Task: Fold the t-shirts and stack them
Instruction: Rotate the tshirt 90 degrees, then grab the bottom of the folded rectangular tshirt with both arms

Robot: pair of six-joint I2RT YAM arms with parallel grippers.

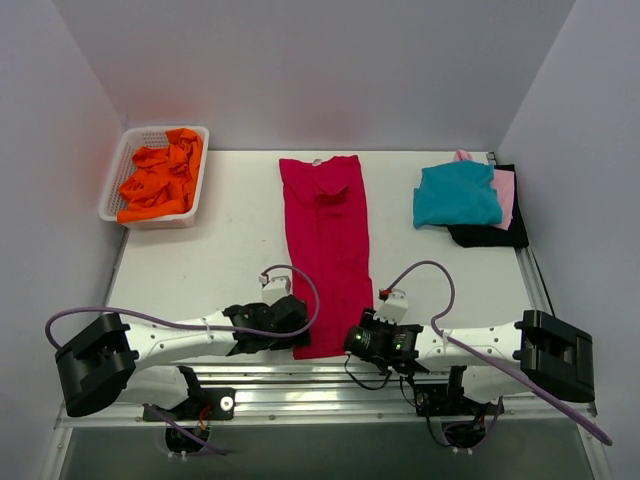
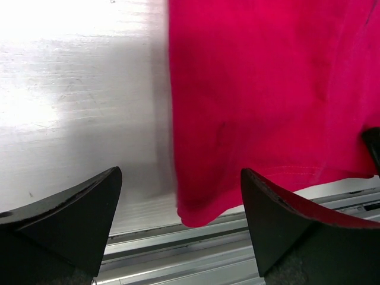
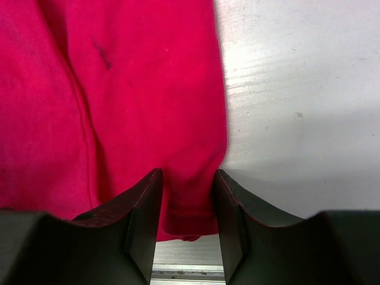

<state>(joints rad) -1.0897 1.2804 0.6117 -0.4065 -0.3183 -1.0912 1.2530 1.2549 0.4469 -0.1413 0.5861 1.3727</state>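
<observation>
Down the middle of the white table (image 1: pixel 220 250) lies the crimson t-shirt (image 1: pixel 327 240), a long flat strip with its near hem at the front edge, where the right gripper (image 3: pixel 189 178) stands open around the right corner and the left gripper (image 2: pixel 181 178) stands spread wide, the left corner between its fingers.

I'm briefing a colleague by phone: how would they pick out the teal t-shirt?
Go to the far right corner of the table, across from the white basket. A small pile of folded shirts lies there. The teal t-shirt is on top, covering the pale pink shirt and black shirt beneath.
</observation>
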